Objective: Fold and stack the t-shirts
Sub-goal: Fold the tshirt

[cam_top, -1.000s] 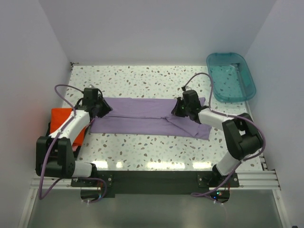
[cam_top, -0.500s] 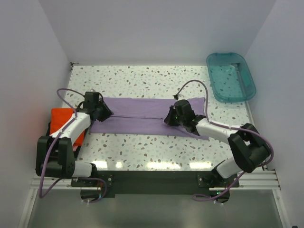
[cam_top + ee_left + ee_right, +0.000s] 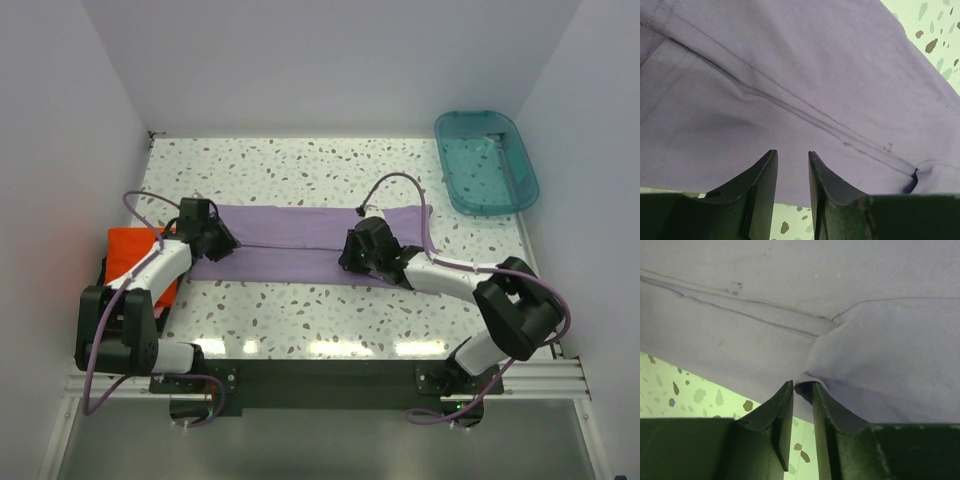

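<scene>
The right claw (image 3: 802, 386) is opening around a puckered fold of the purple shirt (image 3: 290, 235), the cloth bunching to a point between its dark, smooth, tapered fingers. The left claw (image 3: 790, 155) sits at the shirt's left end with its fingers a narrow gap apart. Cloth shows in the gap, but I cannot tell whether it is pinched.

The shirt lies as a long flat band across the middle of the table (image 3: 300, 170), running from the left edge toward the right. It looks thin, limp and light, a matte knit with stitched seams. It should drape and crease wherever it is lifted, so hems and corners are the best holds.

The tabletop is pale speckled stone and looks hard. An orange shirt (image 3: 128, 255) sits bunched at the left edge. A clear teal plastic tub (image 3: 524, 160) with rounded corners rests at the far right corner.
</scene>
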Robot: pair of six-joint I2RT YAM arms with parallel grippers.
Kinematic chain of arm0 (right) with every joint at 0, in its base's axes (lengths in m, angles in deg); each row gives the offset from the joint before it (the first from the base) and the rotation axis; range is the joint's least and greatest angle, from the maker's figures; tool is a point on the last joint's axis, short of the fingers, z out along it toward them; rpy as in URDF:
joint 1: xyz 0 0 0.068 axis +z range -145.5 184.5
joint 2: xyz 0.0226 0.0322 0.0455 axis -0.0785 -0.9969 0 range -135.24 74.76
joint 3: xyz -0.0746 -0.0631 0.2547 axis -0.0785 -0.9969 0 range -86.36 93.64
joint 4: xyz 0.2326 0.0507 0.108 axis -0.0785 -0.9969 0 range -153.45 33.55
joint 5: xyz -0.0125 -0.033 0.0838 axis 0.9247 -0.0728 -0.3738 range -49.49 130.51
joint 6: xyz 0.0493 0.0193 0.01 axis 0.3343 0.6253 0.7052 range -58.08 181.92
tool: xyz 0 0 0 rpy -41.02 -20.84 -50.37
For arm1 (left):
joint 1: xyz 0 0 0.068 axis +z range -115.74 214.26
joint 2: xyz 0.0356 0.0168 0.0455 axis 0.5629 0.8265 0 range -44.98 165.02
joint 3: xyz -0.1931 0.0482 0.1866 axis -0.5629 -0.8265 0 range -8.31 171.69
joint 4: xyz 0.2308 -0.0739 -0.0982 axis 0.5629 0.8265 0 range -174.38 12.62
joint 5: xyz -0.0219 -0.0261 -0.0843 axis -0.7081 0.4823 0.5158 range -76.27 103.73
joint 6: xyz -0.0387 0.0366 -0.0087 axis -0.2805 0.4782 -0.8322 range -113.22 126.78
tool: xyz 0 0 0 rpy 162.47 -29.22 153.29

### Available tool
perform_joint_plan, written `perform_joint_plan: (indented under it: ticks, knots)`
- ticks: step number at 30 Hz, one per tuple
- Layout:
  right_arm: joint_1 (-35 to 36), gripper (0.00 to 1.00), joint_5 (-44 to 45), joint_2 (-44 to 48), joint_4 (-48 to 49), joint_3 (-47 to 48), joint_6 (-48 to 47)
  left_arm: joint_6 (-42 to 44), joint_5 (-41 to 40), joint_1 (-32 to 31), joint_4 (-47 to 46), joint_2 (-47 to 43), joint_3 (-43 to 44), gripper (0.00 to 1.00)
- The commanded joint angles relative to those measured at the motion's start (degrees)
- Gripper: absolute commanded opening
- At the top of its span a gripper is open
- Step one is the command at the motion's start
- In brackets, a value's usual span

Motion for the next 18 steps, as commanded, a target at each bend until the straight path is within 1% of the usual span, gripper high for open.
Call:
perform_joint_plan:
  ticks: [1,7,8,9,10,11,13,14,17,18]
  knots:
    - [1.1,0.27,1.86,-1.28,-0.69,3.16,-0.4,0.74,0.91,-0.45,-2.01,-0.34,-0.42,0.37]
    - [1.81,0.41,3.0,-0.94,-2.63,4.57,-0.84,1.53,1.0,-1.15,-1.13,-0.26,0.19,0.39]
    - [1.81,0.45,3.53,0.02,-4.37,5.09,-1.19,1.88,0.91,-1.68,-0.96,-0.08,0.89,0.39]
    - [1.89,0.47,4.23,0.55,-5.78,7.01,-1.63,2.23,0.3,-2.03,-0.08,0.36,1.59,0.4]
    - [1.81,0.48,5.89,0.99,-9.71,8.25,-2.33,3.37,-0.05,-2.99,0.53,0.8,2.38,0.4]
    - [1.81,0.49,6.86,2.04,-11.67,10.79,-2.6,4.08,-0.32,-3.61,1.32,1.5,4.48,0.42]
    - [1.81,0.51,9.84,2.93,-17.1,13.17,-3.56,5.39,-3.56,-5.97,4.84,4.04,7.12,0.43]
    - [1.55,0.52,11.69,3.45,-18.44,14.14,-3.92,5.92,-4.09,-6.77,5.72,4.92,9.14,0.43]
    - [1.1,0.54,13.54,5.39,-22.4,15.82,-4.1,6.98,-8.04,-9.85,8.18,7.91,12.31,0.43]
    - [1.02,0.57,13.81,6.7,-22.84,15.21,-3.92,7.24,-9.53,-10.55,8.88,9.31,13.02,0.43]
